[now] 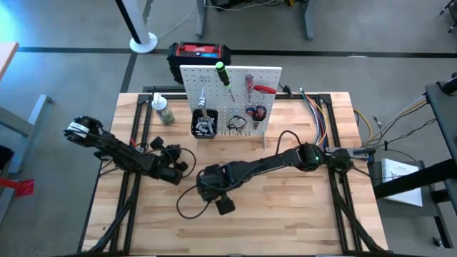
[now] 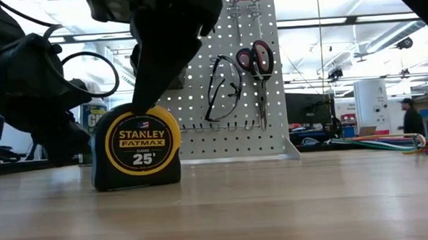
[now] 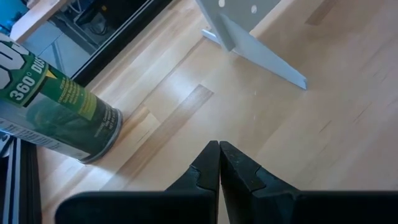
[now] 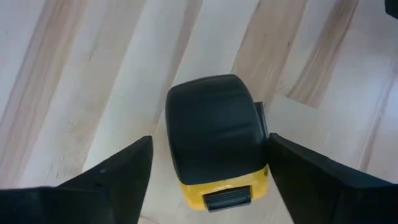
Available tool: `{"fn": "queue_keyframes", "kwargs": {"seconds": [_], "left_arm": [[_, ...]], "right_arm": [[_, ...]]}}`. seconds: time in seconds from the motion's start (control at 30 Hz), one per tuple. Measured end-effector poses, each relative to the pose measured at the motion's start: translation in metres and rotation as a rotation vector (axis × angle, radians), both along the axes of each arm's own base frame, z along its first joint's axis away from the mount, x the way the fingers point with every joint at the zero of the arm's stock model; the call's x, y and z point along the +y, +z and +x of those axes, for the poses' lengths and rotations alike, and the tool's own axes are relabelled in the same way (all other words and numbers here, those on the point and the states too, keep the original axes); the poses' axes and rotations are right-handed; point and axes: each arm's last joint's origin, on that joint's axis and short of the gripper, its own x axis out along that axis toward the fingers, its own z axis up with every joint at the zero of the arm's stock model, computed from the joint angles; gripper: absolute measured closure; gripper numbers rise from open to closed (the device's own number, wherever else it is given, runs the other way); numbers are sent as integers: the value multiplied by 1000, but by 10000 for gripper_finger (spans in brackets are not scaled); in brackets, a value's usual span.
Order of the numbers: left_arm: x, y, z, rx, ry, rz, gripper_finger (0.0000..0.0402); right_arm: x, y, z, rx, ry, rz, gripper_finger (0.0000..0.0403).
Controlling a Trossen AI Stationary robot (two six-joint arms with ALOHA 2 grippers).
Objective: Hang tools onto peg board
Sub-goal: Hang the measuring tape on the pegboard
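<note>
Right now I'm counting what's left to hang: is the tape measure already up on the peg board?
No, the tape measure stands on the table in front of the peg board.

The right arm is stretched from the table's right side toward its middle, with the wrist bent downward. The right gripper (image 4: 211,168) is pointed at the tabletop, and its fingers (image 4: 112,174) are spread apart, one on either side of the tape measure (image 4: 214,140), with a gap visible on only one side. The left arm is laid low across the table's left side. The left gripper (image 3: 219,163) is held just above the wood, its fingers pressed together with nothing between them.
</note>
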Motion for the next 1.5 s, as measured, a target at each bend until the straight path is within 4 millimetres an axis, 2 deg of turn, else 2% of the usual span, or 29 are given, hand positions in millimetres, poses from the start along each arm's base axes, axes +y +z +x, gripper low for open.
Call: {"fn": "queue_keyframes", "kwargs": {"seconds": [0.23,0.47,0.6,0.67,0.77,0.87,1.0,1.1,1.37,1.5], "left_arm": [[-1,-1,0,4,-2,-32,401],[-1,-2,-1,20,-7,-49,401],[-1,-2,-1,22,-7,-49,401],[-1,-2,-1,22,-7,-48,401],[-1,-2,-1,19,-7,-50,401],[-1,-1,0,10,-6,-53,401],[-2,-1,0,-2,-9,-58,401],[-3,-1,0,-2,-13,-58,401],[-3,-3,-1,-7,-13,-60,401],[-3,-3,0,-19,-13,-64,401]], "right_arm": [[-5,-13,5,12,9,-10,173],[-9,-9,6,7,-7,-17,197],[-11,12,3,13,-31,-37,208],[-18,29,-1,-23,-52,-37,208],[-38,63,-9,-66,-114,-17,209],[-64,85,-11,-117,-207,4,209],[-90,84,-10,-103,-279,-5,209],[-101,88,-9,-121,-301,8,207],[-100,98,-13,-159,-274,-94,208],[-103,122,-23,-227,-278,-132,208]]}}
